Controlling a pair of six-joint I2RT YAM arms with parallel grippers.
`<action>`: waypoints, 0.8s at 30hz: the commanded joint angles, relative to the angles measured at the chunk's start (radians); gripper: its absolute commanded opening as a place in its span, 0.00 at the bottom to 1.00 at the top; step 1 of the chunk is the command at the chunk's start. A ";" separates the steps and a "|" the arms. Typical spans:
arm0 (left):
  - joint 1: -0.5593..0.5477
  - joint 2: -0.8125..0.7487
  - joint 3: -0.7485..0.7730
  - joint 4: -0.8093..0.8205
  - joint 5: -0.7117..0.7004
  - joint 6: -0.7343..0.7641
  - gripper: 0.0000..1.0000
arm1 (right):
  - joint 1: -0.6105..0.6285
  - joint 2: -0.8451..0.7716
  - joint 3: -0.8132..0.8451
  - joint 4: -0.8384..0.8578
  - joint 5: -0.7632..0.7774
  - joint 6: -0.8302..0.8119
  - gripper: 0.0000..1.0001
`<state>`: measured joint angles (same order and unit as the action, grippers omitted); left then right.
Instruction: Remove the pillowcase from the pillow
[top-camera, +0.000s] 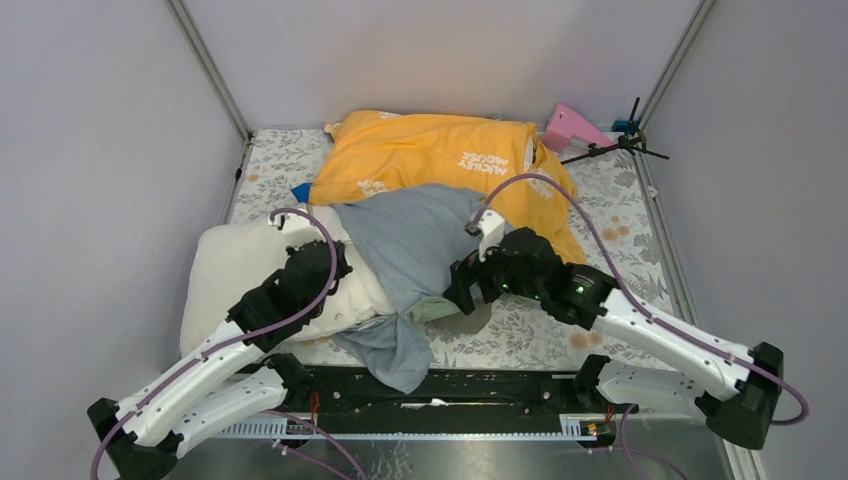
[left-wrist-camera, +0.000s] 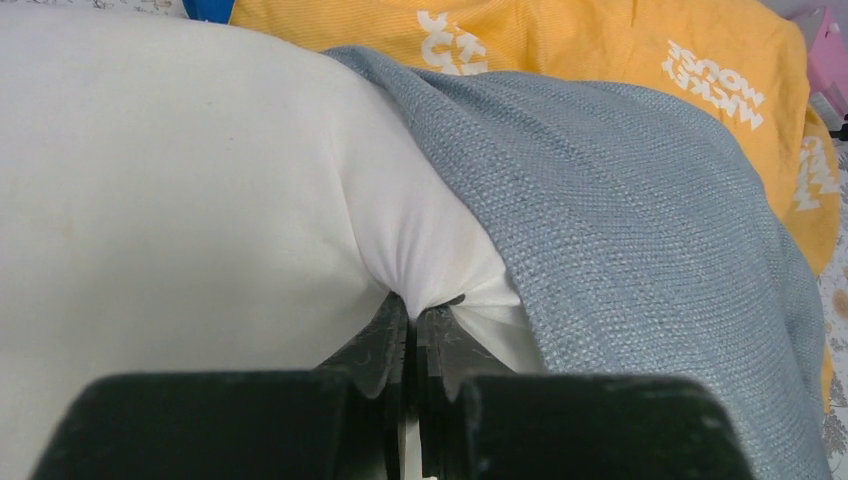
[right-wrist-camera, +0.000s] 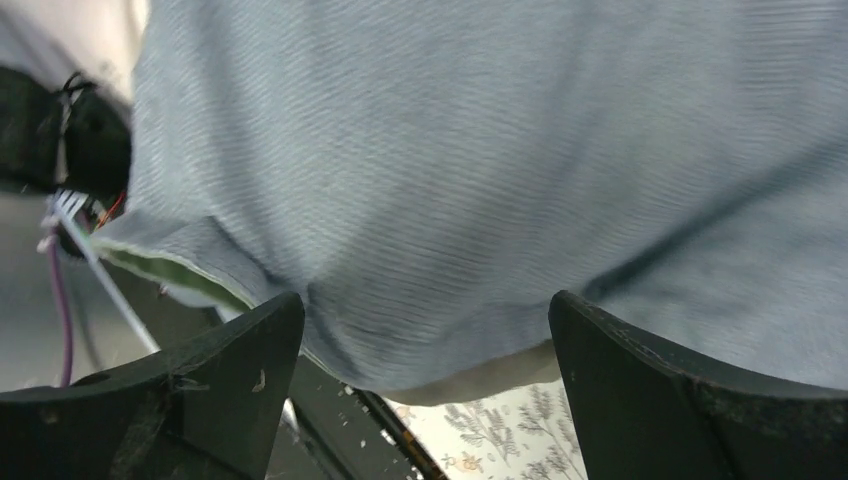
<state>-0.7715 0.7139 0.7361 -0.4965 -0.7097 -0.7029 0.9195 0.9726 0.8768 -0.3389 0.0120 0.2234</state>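
The plain white pillow lies at the left of the table. The grey-blue pillowcase covers only its right end and hangs toward the front edge. My left gripper is shut on a pinch of the white pillow, right beside the edge of the pillowcase. My right gripper is open at the pillowcase's right side. In the right wrist view the pillowcase fills the frame just beyond the spread fingertips, with nothing between them.
An orange-covered pillow with white lettering lies behind, touching the grey-blue case. A bit of bright blue fabric shows at its left. A pink object and a black stand sit at the back right. The table has a floral cloth.
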 joint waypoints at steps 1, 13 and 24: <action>0.005 -0.019 0.018 0.164 0.013 0.030 0.00 | 0.080 0.101 0.081 0.017 -0.182 -0.077 1.00; 0.006 -0.005 0.020 0.165 -0.001 0.029 0.00 | 0.176 0.103 0.062 0.038 -0.101 -0.147 1.00; 0.005 -0.007 0.022 0.162 -0.005 0.024 0.00 | 0.251 0.090 0.134 0.035 0.022 -0.217 1.00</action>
<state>-0.7700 0.7158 0.7361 -0.4782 -0.6952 -0.6765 1.1240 1.0309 0.9398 -0.3283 -0.0193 0.0631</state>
